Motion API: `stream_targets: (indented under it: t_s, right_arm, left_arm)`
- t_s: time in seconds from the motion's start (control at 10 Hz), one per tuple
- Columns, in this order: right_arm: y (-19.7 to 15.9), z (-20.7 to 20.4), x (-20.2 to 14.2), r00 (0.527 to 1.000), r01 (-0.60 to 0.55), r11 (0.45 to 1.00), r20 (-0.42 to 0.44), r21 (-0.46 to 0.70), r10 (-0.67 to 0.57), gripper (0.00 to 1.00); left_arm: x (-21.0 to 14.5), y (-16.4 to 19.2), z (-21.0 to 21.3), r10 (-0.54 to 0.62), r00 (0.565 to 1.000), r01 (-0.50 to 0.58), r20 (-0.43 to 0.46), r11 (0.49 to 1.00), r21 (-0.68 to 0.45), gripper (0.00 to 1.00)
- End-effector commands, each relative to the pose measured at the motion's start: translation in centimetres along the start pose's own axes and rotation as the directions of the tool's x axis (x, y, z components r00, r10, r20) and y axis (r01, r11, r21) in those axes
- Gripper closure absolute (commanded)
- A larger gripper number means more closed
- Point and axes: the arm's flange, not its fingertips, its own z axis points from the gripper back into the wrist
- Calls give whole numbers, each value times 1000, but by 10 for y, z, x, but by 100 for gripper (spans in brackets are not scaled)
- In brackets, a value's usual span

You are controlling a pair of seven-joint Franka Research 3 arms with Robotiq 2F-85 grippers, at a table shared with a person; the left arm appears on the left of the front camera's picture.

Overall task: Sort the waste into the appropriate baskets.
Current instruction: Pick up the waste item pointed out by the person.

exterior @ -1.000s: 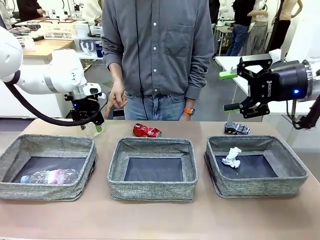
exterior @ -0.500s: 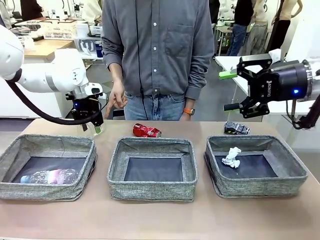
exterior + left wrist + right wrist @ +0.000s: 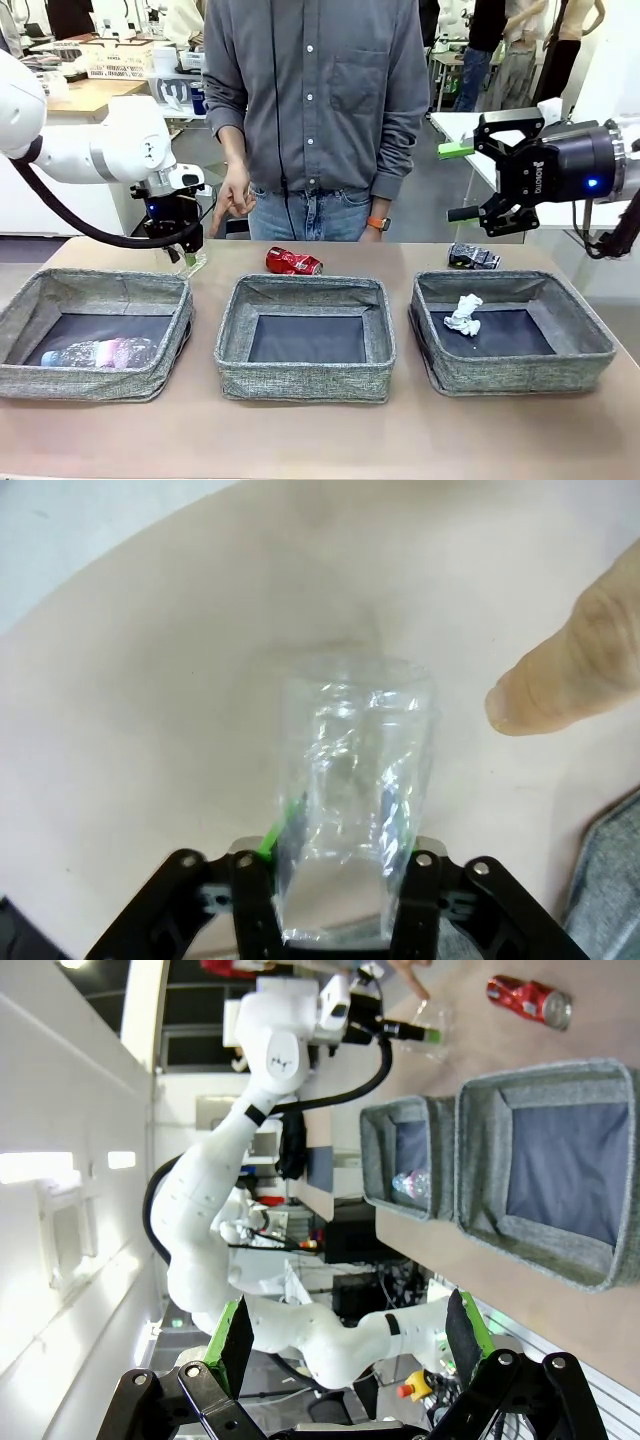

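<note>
Grey fabric up front: left basket holds a labelled bottle, right basket the paper wad. Just past the left basket's far rim, left gripper jaws pinch a clear bottle, base seemingly on the table; wrist view adds a person's fingertip close beside it. Red can, dark can lie free farther back. Right gripper high off the table, jaws wide apart

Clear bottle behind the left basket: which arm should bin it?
Left. The left end effector straddles the bottle just behind the left basket; the right end effector hangs open, high at the other end.
</note>
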Motion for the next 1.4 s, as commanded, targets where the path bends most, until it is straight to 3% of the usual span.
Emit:
stream_targets:
  t_s: [0.0,0.3,0.5,0.6,0.7,0.8,0.9,1.0,1.1,1.2,1.3]
  right_arm:
    - [2,0,-1,1000,15,1000,0,3,-15,0]
    - [2,0,-1,1000,15,1000,0,3,-15,0]
    - [2,0,-1,1000,15,1000,0,3,-15,0]
    - [2,0,-1,1000,15,1000,0,3,-15,0]
    - [2,0,-1,1000,15,1000,0,3,-15,0]
    - [2,0,-1,1000,15,1000,0,3,-15,0]
    - [2,0,-1,1000,15,1000,0,3,-15,0]
    - [2,0,-1,1000,15,1000,0,3,-15,0]
    - [2,0,-1,1000,15,1000,0,3,-15,0]
    - [2,0,-1,1000,15,1000,0,3,-15,0]
    - [2,0,-1,1000,15,1000,0,3,-15,0]
  left_arm:
    - [-3,0,4,14,1000,-14,-19,1000,27,63]
    - [-9,2,20,37,999,-37,10,998,48,63]
    - [-23,2,59,69,996,-73,51,993,93,63]
    - [-40,-1,98,130,989,-137,66,985,108,63]
    - [-72,-16,145,129,988,-135,83,988,71,63]
    - [-105,-37,175,166,986,-165,35,986,-38,63]
    - [-140,-66,192,108,993,-104,47,991,-88,63]
    - [-178,-92,201,49,998,-46,31,995,-93,63]
    - [-211,-114,198,-41,999,41,18,999,-8,63]
    - [-230,-130,189,-77,997,75,19,995,70,63]
    - [-229,-122,187,-71,997,70,27,997,32,63]
